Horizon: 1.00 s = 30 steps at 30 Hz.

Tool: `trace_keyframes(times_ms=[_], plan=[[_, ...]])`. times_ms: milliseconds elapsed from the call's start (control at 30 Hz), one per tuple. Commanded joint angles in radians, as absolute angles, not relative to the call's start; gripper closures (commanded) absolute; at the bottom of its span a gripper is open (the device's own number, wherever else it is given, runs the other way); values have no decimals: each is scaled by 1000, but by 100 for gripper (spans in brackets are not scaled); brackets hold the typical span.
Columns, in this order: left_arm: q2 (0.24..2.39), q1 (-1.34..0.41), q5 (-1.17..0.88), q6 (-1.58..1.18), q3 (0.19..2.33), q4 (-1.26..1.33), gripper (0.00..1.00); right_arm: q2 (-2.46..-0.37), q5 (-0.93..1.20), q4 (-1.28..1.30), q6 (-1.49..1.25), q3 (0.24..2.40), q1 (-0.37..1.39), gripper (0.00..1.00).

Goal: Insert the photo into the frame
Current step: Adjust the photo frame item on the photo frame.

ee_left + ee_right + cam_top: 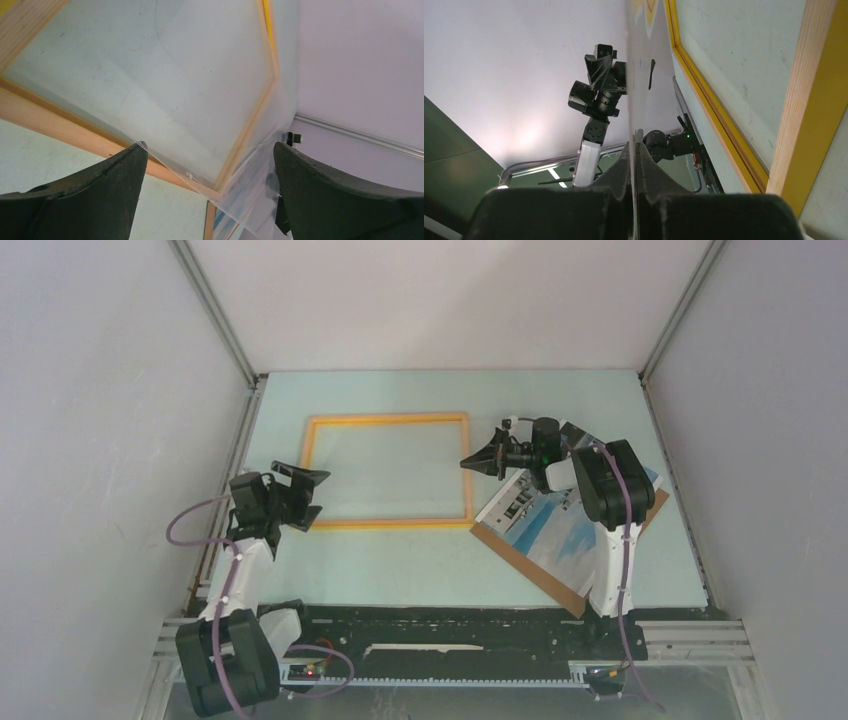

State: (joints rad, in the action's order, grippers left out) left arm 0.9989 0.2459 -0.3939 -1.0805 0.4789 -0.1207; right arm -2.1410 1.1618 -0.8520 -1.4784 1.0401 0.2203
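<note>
The right gripper [635, 147] held its fingers shut on a thin clear sheet [200, 115], tilted above the yellow-orange wooden frame [390, 420]; the left gripper [320, 493] gaped wide by its left rim; the blue-sky photo print [555, 535] lay on a brown board [520, 560] beside the frame; the frame was seemingly being cleared; next, the sheet needed parking before fetching the photo.

A pale green table [400, 570] is carrying two things directly on its top. The frame [390, 524], a thin yellow-orange rim, is lying flat left of centre toward the far side, its long sides running left to right. A brown backing board [525, 562] is lying on the right side, turned at an angle, one corner sitting just beside the frame's near right corner; whether they are touching cannot be told
</note>
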Motion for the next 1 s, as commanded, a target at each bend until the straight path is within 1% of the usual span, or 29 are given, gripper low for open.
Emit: trace_keyframes(times_ms=[0,233,400,633,733,800,900,967], plan=[[1007,277,-492,-1105,453,-15,0,-2065,1218,-969,-1514,1018,216,100],[1054,312,-618,-1142,444,61,0,-2072,1237,-1063,-1557,989,217,100],[1092,344,-688,-1114,456,51,0,-2080,1254,-1155,-1602,975,216,100],[1187,374,-807,-1052,516,46,0,-2078,1273,-1137,-1570,965,230,100],[1208,383,-813,-1020,535,38,1,-2059,1270,-1046,-1491,958,241,100],[1204,396,-797,-1009,535,35,1,-2028,1247,-887,-1375,951,233,100],[1202,402,-771,-1007,534,54,1,-1968,1186,-571,-1159,981,223,100],[1210,403,-772,-1032,521,102,1,-1954,1174,-484,-1106,996,224,100]])
